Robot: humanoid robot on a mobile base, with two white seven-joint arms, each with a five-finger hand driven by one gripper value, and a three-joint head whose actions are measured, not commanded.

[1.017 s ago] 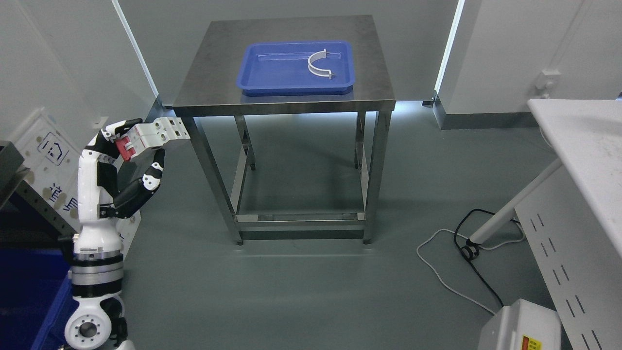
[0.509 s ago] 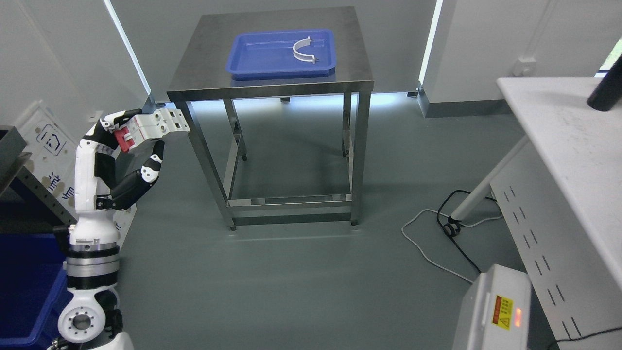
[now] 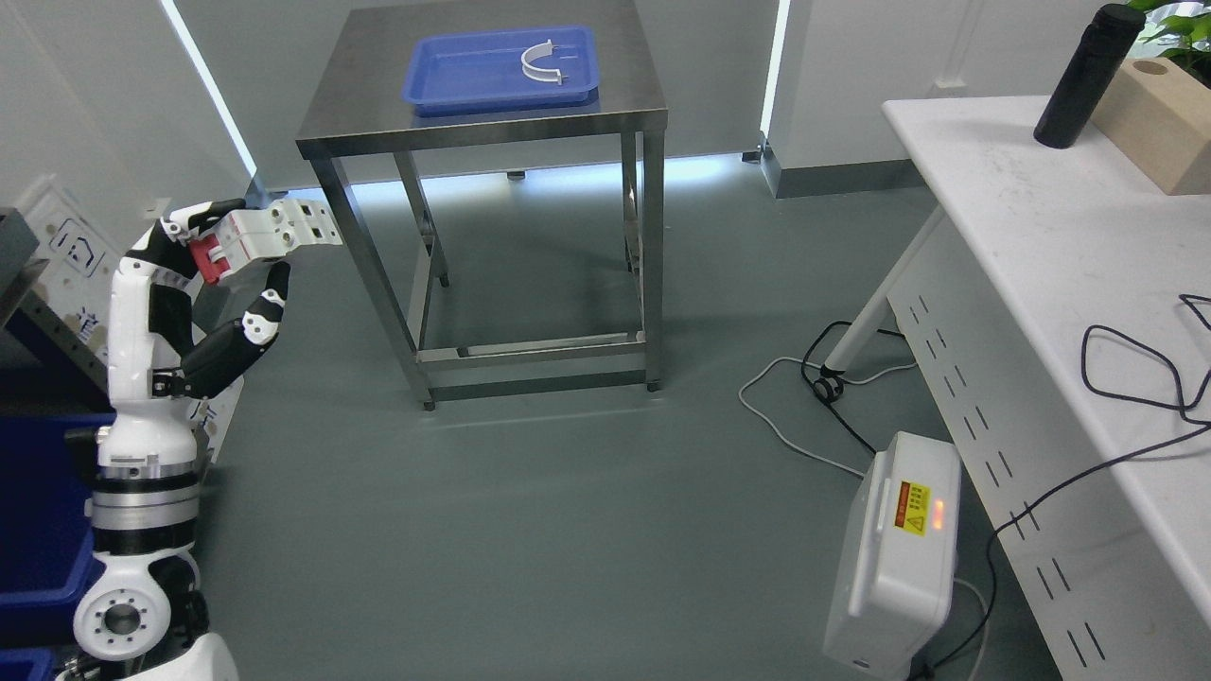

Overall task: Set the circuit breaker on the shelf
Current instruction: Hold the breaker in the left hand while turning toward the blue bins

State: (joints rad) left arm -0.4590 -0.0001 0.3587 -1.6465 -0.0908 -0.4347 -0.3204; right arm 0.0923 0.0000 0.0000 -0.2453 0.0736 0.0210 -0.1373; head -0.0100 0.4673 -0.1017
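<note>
My left hand is raised at the left of the head view, its arm rising from the bottom left corner. Its fingers are shut on a white circuit breaker with a red end, held level and pointing right toward the leg of a steel table. The thumb sticks out below the breaker. A dark shelf frame shows at the far left edge, partly cut off. The right arm does not show.
A blue tray with a white curved part lies on the steel table. A white bench with a black bottle, a wooden block and a cable runs along the right. A white box and floor cables lie beside it. Blue bins sit lower left.
The whole picture has shifted left and up, so the camera has turned right and down. The left hand holds the breaker the same way throughout.
</note>
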